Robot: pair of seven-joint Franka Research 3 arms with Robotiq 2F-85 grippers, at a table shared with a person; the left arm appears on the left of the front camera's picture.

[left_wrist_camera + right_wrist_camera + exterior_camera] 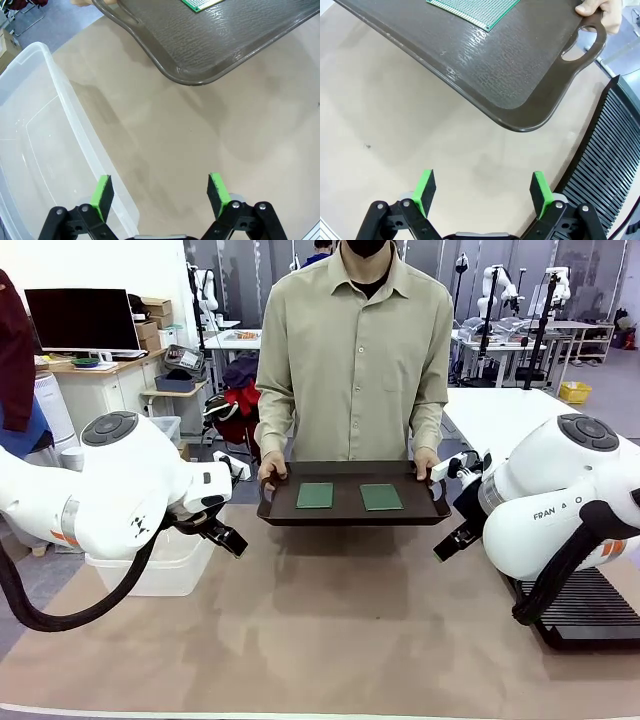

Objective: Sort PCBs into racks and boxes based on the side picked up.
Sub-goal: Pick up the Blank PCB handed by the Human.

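While held by a person (355,350), tray (290,512): both PCBs (314,495) laid flat on it, far side.
Left fingers (103,196): opened wide, empty, by box (60,100).
Right fingers (540,194): opened wide, empty, by rack (610,165).

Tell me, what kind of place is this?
Probably a robotics lab or workshop. Two white robot arms stand at the table, a person holds a tray of green circuit boards, and a computer monitor sits on a desk behind.
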